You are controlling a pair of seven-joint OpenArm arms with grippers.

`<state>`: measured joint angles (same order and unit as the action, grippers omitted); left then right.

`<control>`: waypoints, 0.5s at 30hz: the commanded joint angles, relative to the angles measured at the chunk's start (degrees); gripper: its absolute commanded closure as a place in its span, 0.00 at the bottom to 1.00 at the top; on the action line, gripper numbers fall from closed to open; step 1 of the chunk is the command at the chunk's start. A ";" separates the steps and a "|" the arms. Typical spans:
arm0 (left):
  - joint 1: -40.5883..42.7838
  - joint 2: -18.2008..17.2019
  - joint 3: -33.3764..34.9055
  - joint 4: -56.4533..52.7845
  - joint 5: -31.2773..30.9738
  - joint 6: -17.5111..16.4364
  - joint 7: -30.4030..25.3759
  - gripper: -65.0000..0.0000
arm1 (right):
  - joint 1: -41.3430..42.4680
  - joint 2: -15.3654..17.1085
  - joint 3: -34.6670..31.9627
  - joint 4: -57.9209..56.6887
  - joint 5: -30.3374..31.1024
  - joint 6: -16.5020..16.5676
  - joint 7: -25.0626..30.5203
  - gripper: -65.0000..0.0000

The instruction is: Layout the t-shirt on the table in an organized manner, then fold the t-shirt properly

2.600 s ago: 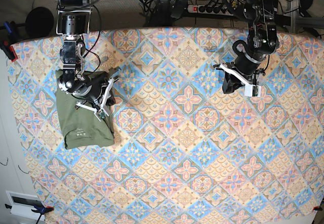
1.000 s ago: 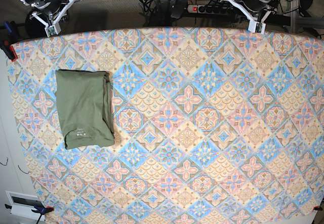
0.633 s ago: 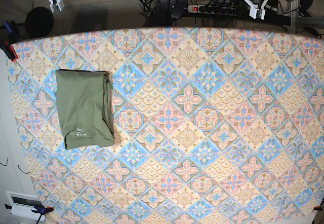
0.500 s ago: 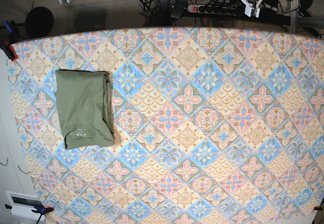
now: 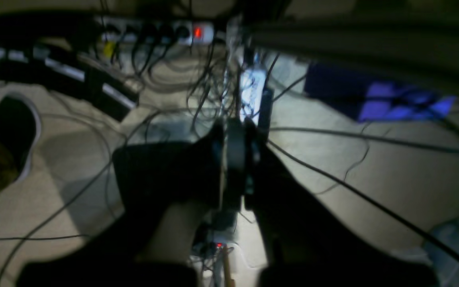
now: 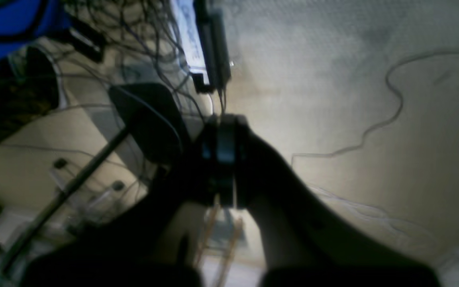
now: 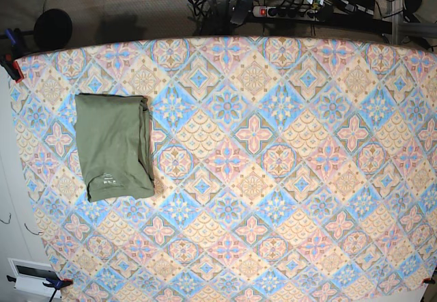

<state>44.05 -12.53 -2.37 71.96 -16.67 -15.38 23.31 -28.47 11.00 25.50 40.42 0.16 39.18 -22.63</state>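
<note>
One t-shirt (image 7: 113, 147), folded, on one table (image 7: 287, 179); two arms' jaws closed

A robotics lab or test room. A table (image 7: 273, 179) with a patterned cloth is clamped at its corners, and beyond its far edge a power strip (image 7: 290, 12) with many plugs and loose cables (image 5: 197, 91) lie tangled across a bare floor (image 6: 333, 79).
</note>
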 commanded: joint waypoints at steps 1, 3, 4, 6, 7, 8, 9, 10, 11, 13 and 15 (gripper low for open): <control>-0.32 -0.26 -0.13 -0.80 -0.17 -0.23 -0.94 1.00 | 0.73 0.73 -0.05 -0.03 0.67 0.82 1.23 0.99; -2.51 -0.17 -0.13 -3.70 -0.17 -0.23 -0.94 1.00 | 1.70 0.73 -0.22 -1.00 0.58 0.82 1.31 0.99; -3.57 0.36 -0.13 -5.37 -0.17 -0.23 -1.02 1.00 | 2.14 0.73 -1.01 -1.35 0.58 0.82 1.31 0.99; -5.77 0.97 -0.13 -8.89 -0.17 -0.23 -1.20 1.00 | 2.93 0.64 -4.44 -2.67 0.58 0.82 2.28 0.99; -7.09 1.41 -0.05 -10.73 -0.08 -0.23 -1.99 1.00 | 3.28 0.64 -6.38 -3.72 0.58 0.82 3.51 0.99; -8.23 1.77 0.57 -12.93 0.01 -0.23 -3.31 1.00 | 3.90 0.47 -7.96 -4.95 0.58 0.82 4.74 0.99; -9.37 1.77 1.89 -15.22 0.36 -0.23 -4.80 1.00 | 4.69 0.47 -9.19 -6.36 0.58 0.82 5.97 0.99; -10.60 1.77 3.21 -17.59 0.97 -0.23 -6.30 1.00 | 5.48 0.47 -10.07 -7.94 0.67 0.82 6.76 0.99; -11.74 1.77 4.26 -20.23 1.68 -0.23 -7.79 1.00 | 6.18 0.47 -10.60 -9.61 0.67 0.82 7.47 0.99; -13.94 1.77 5.67 -26.12 2.64 -0.23 -11.49 1.00 | 7.50 0.38 -10.60 -13.48 0.67 0.82 9.31 0.99; -16.49 1.94 6.46 -32.18 2.64 -0.23 -16.23 1.00 | 8.20 0.38 -10.95 -16.91 0.67 0.82 12.83 0.99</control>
<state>26.98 -10.15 4.05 39.55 -13.96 -15.66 6.85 -19.46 10.46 14.61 23.35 0.45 39.77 -9.80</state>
